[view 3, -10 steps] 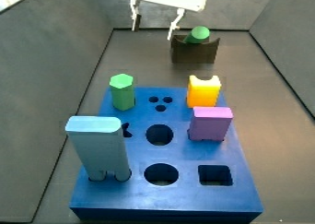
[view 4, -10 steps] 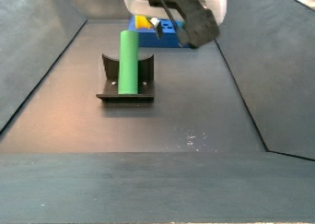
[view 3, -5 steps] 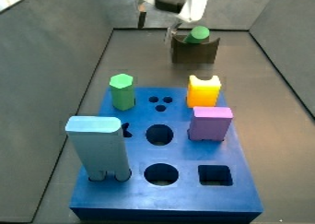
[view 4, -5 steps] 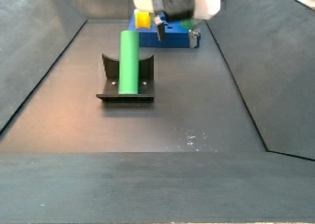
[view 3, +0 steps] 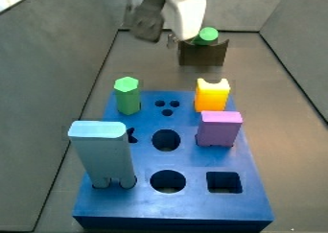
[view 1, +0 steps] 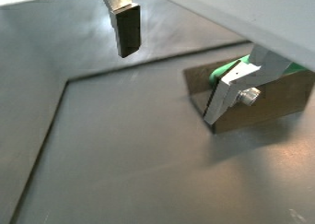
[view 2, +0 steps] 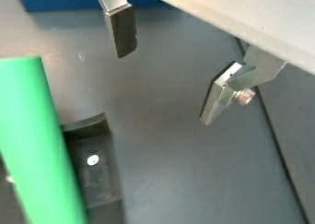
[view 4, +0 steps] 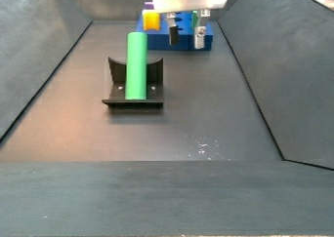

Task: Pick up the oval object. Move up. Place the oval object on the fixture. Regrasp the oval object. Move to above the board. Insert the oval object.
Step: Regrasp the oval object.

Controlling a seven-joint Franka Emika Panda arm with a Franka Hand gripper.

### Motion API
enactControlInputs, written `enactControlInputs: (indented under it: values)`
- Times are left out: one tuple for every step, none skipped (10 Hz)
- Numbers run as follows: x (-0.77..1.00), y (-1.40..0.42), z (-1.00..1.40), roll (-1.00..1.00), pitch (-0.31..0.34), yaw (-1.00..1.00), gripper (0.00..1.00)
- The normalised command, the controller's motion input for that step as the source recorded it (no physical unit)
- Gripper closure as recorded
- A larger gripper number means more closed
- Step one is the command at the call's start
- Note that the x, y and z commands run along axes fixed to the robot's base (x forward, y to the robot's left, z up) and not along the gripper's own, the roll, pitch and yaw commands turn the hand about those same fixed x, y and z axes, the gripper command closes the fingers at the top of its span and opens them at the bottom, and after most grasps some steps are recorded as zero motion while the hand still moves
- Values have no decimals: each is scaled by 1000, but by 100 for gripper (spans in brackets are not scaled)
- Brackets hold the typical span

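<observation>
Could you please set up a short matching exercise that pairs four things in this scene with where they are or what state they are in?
Things:
1. oval object
2. pincer
3. hexagonal peg
4. board

Places or states:
A. open and empty, up in the air beside the fixture
B. standing upright in the board
C. lying in the fixture's notch, untouched
D. blue, with several holes still vacant

Pairs: 1-C, 2-A, 3-B, 4-D
</observation>
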Motion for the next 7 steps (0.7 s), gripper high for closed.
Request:
enactControlInputs:
  values:
    - [-56, -10, 3, 1000, -135, -981, 0]
    - [-55, -10, 11, 1000, -73, -987, 0]
    - [-47, -10, 19, 1000, 11, -996, 0]
    - [-41, -11, 9, 1000, 161, -995, 0]
    - [-29, -11, -5, 1000, 317, -985, 0]
    - [-13, -11, -22, 900, 485, -843, 0]
    - [14, -11, -37, 630, 641, -539, 0]
